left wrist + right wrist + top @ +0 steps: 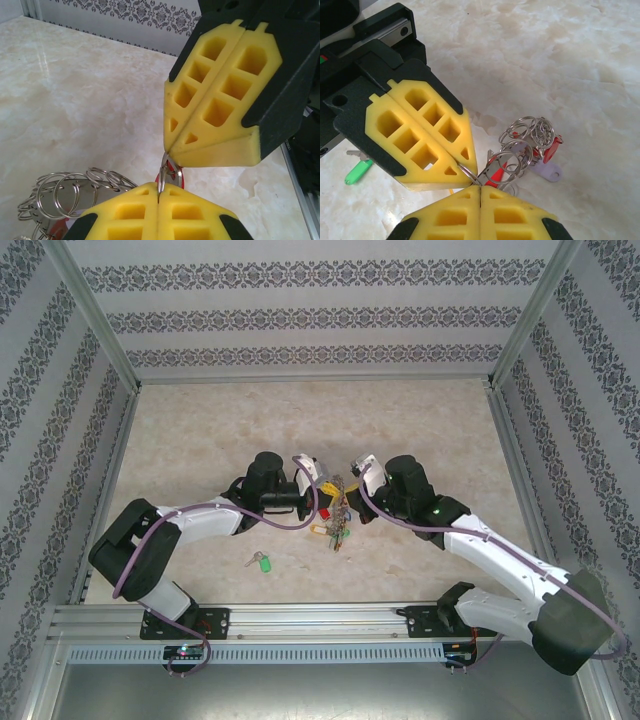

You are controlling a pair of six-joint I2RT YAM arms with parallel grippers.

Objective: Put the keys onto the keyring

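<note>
Marble-look table [200, 430], damask-patterned walls [320, 315], aluminium rail [320, 618] along near edge.

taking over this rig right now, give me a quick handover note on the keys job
Left gripper: shut on a wire ring with a red tag behind it.
Right gripper: shut, tip meeting the left's on the same ring.
Keyring: bunched right beside the pinch, mid-table.
Green-tag key: loose on the table, on the left arm's side, untouched.
Done: cannot tell whether the red tag's key is on the keyring yet.
Left: finish that one, then pick up and thread the green-tag key.
</note>
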